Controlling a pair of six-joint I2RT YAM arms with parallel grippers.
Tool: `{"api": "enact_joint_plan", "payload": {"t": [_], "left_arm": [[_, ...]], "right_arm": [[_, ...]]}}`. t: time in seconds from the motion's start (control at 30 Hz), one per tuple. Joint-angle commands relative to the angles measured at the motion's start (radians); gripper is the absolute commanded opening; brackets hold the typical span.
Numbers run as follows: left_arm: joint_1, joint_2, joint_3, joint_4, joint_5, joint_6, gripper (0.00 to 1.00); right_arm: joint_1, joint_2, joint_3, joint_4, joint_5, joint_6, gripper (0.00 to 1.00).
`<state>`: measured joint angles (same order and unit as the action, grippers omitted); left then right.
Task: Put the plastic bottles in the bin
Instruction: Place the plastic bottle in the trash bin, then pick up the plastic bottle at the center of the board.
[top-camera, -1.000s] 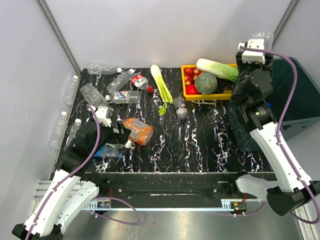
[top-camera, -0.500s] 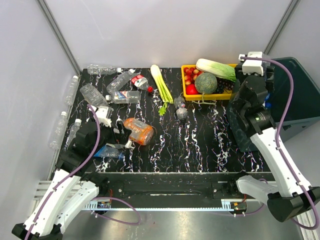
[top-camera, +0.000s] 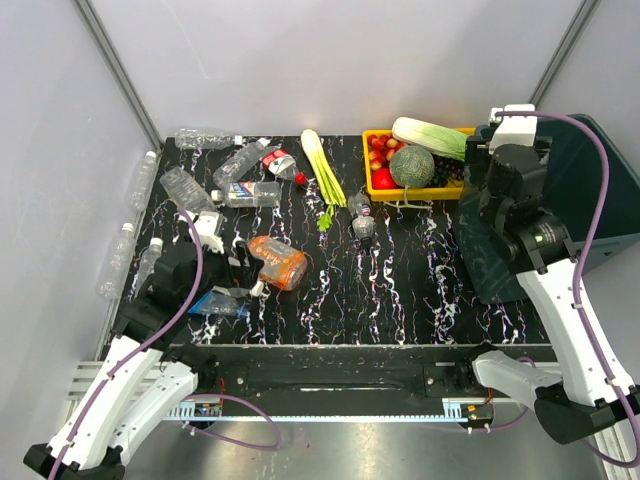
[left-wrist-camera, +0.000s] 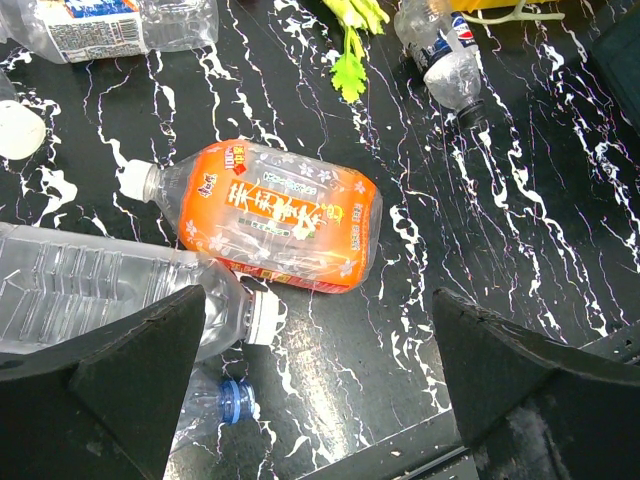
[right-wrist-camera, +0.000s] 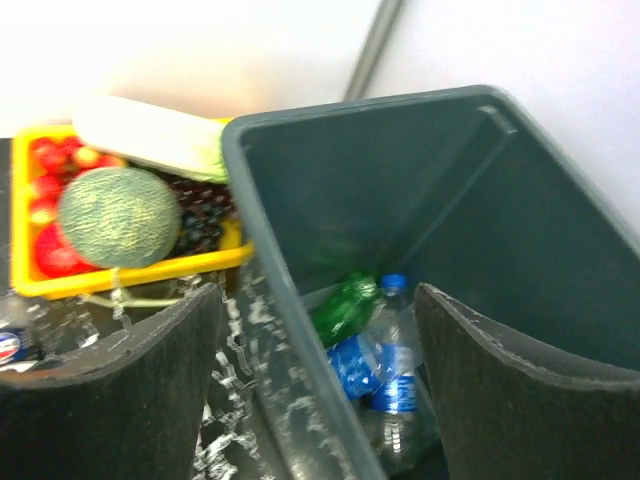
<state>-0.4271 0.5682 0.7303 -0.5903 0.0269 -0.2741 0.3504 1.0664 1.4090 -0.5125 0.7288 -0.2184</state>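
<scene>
The bin (top-camera: 600, 190) stands at the table's right end. My right gripper (right-wrist-camera: 320, 350) hangs open over its near-left wall (right-wrist-camera: 290, 300), nothing between the fingers. Inside lie a green bottle (right-wrist-camera: 345, 305) and clear bottles with blue labels (right-wrist-camera: 395, 375). On the table an orange bottle (top-camera: 278, 262) lies left of centre. Several clear plastic bottles (top-camera: 245, 193) lie at the back left. A small one (top-camera: 362, 218) lies near the middle. My left gripper (left-wrist-camera: 315, 310) hovers open just short of the orange bottle (left-wrist-camera: 275, 215), with a clear bottle (left-wrist-camera: 90, 290) by its left finger.
A yellow tray (top-camera: 400, 192) holding a melon (top-camera: 412, 165), a cabbage and small fruit stands beside the bin. Celery (top-camera: 322, 165) lies left of the tray. A crushed blue-capped bottle (left-wrist-camera: 215, 400) lies under my left gripper. Grey walls close in the back and left.
My right gripper has opened wider and swung slightly right over the bin. The clear bottle that showed at it a second ago is gone from it. The left arm has not moved.
</scene>
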Motion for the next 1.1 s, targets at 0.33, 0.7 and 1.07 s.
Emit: {"api": "enact_joint_plan", "payload": {"t": [0.33,0.7,1.07], "left_arm": [[-0.004,-0.011,0.0,0.035,0.001,-0.004,0.99],[-0.004,-0.01,0.003,0.033,-0.001,-0.002,0.99],[-0.004,-0.002,0.003,0.032,0.001,-0.002,0.99]], "right_arm": [[0.001,0.043,0.079,-0.141,-0.6,0.411,0.78],[0.188,0.257,-0.09,-0.032,-0.641,0.548,0.74],[0.211,0.621,-0.151,0.129,-0.583,0.568,0.72]]}}
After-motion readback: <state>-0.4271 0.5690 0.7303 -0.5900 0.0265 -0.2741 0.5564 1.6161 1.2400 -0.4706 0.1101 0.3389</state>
